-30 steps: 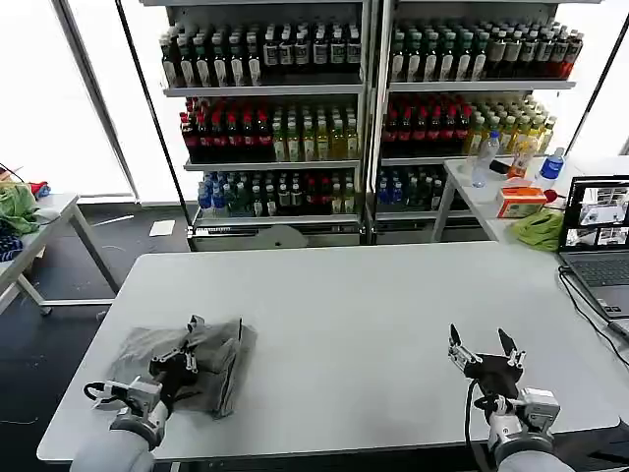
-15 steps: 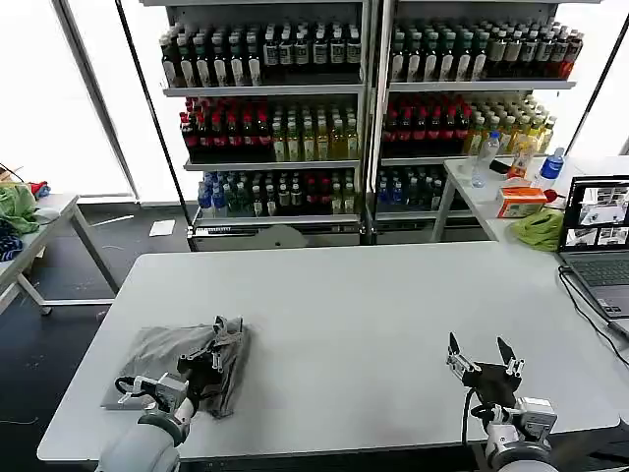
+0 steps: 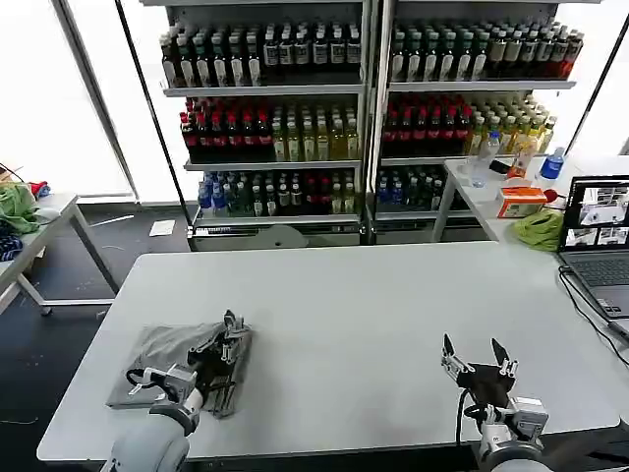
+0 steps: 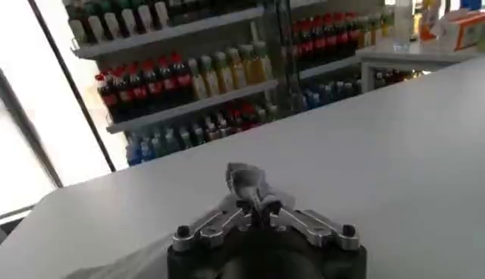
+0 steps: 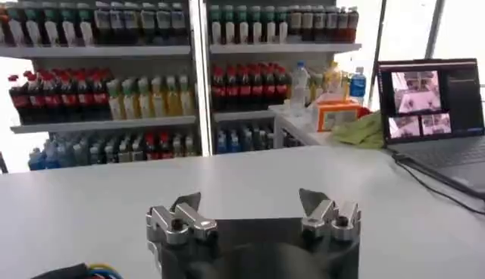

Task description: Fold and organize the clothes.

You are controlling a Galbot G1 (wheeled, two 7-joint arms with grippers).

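Left hand is pinching a fold of the grey shirt, fingers closed | shirt is lying at the desk's near left corner | right hand is waiting wide open, holding nothing | tip: pull the fold flat, slowly, staying low.

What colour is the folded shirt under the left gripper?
Grey, seen best in the head view: the shirt, with the left gripper on it.
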